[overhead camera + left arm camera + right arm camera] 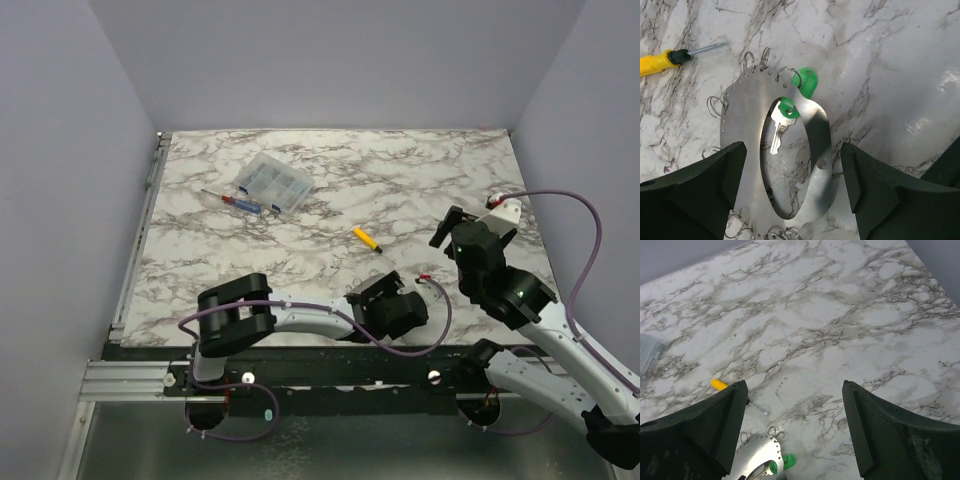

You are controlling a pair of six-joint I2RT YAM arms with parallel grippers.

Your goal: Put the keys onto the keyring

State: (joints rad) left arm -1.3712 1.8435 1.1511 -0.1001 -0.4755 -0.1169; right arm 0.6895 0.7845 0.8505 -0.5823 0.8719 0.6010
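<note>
The keyring [747, 107] is a flat shiny metal plate with an oval opening, with small wire rings along its edge. It lies on the marble between the fingers of my left gripper [793, 150], which is open and holds nothing. One of the keys [786, 108] has a green head at the plate, and its silver blade shows through the opening. A second green head [808, 82] lies by a wire ring at the outer edge. My right gripper [794, 387] is open and empty, above the table, with the keyring [755, 457] and a green key [787, 460] at the bottom of its view.
A yellow-handled screwdriver [366, 238] lies just beyond the keyring [662, 61]. A clear compartment box [272, 182] and a red-and-blue screwdriver [235, 200] sit at the back left. A purple cable [440, 320] loops near the left gripper [390, 305].
</note>
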